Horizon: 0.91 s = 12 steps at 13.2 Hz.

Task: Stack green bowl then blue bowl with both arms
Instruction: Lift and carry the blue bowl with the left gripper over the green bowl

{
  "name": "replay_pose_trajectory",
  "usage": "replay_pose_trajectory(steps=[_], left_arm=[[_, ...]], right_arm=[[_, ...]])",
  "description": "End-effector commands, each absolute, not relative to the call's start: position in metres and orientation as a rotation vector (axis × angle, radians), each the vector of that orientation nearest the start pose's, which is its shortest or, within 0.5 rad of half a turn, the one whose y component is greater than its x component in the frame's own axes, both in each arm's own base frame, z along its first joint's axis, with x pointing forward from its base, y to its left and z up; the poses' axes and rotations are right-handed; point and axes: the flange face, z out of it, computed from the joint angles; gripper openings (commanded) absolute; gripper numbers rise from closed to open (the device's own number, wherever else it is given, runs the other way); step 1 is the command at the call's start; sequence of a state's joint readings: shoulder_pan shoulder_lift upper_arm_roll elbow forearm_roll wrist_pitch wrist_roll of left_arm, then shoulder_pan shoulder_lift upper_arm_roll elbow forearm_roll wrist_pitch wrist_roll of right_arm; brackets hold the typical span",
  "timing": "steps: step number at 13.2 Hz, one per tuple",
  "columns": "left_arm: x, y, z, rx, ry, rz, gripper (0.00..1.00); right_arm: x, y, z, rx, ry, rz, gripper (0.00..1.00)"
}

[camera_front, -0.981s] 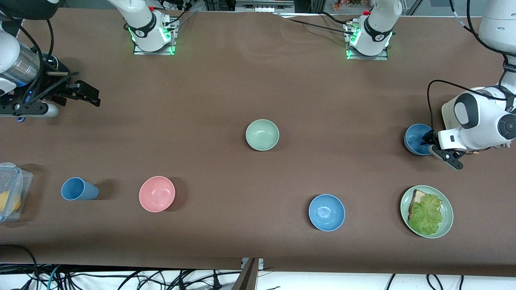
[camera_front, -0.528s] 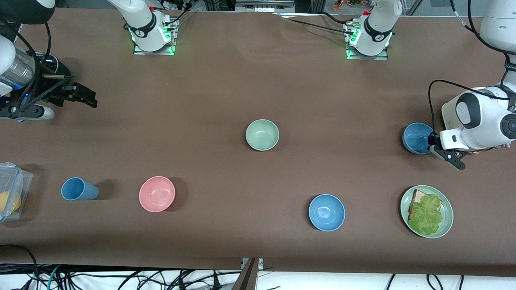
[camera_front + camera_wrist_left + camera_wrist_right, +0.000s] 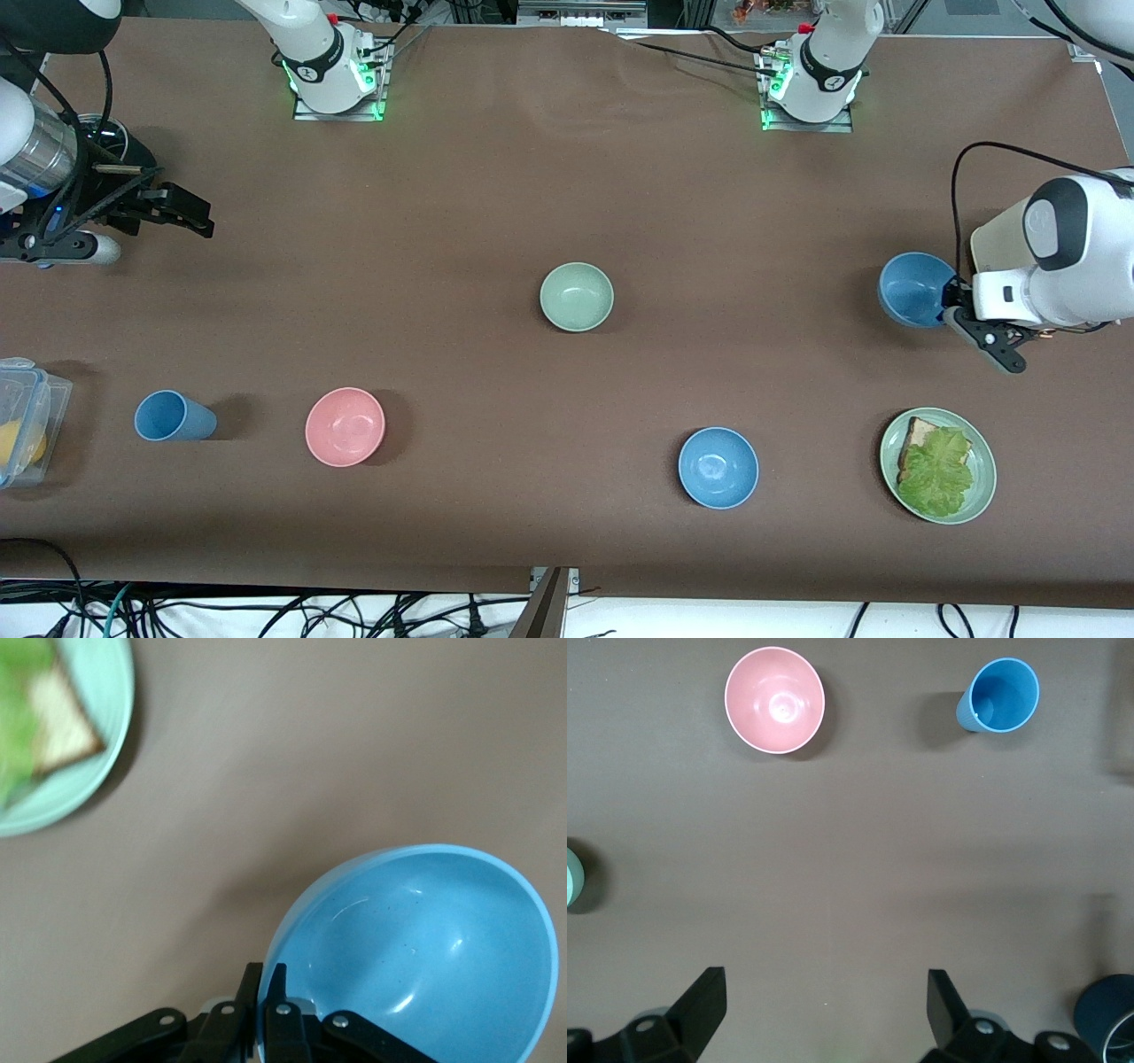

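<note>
The pale green bowl (image 3: 577,297) stands upright in the middle of the table; its edge also shows in the right wrist view (image 3: 571,875). My left gripper (image 3: 950,306) is shut on the rim of the dull blue bowl (image 3: 915,289), one finger inside the bowl and one outside, and holds it a little above the table at the left arm's end. The left wrist view shows the gripper (image 3: 266,973) pinching the blue bowl (image 3: 425,948). My right gripper (image 3: 190,213) hangs open and empty over the right arm's end of the table; the right wrist view shows it (image 3: 824,992) over bare table.
A brighter sky-blue bowl (image 3: 718,467) and a green plate with bread and lettuce (image 3: 938,465) lie nearer the front camera. A pink bowl (image 3: 345,426), a blue cup (image 3: 173,416) and a clear container (image 3: 22,421) lie toward the right arm's end.
My left gripper has risen with the blue bowl and drawn slightly toward the bases. My right gripper shifted a little, then stayed still.
</note>
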<state>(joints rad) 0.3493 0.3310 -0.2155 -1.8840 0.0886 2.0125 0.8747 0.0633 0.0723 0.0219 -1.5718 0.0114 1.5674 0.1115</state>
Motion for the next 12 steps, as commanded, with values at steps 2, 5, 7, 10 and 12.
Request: replay_pose_trajectory(steps=[2,5,7,10,12], left_arm=[[0.61,-0.013,0.362,-2.999,1.168,0.305,0.0],[0.604,-0.11,0.368,-3.045,1.042,0.304,0.0],[0.589,-0.175,0.366,-3.056,0.923,0.321,0.0],[0.562,-0.272,0.355,-3.106,0.687,0.357,0.0],[0.552,-0.336,0.352,-3.142,0.605,0.337,0.0]], right_arm=[[0.574,0.052,0.589,-3.152,-0.026,0.117,1.0],[0.574,0.054,0.589,-3.174,-0.057,0.117,1.0],[0.574,0.054,0.589,-3.173,-0.057,0.118,1.0],[0.574,0.053,0.589,-3.171,-0.057,0.118,1.0],[0.575,0.049,0.588,-3.17,-0.047,0.121,1.0]])
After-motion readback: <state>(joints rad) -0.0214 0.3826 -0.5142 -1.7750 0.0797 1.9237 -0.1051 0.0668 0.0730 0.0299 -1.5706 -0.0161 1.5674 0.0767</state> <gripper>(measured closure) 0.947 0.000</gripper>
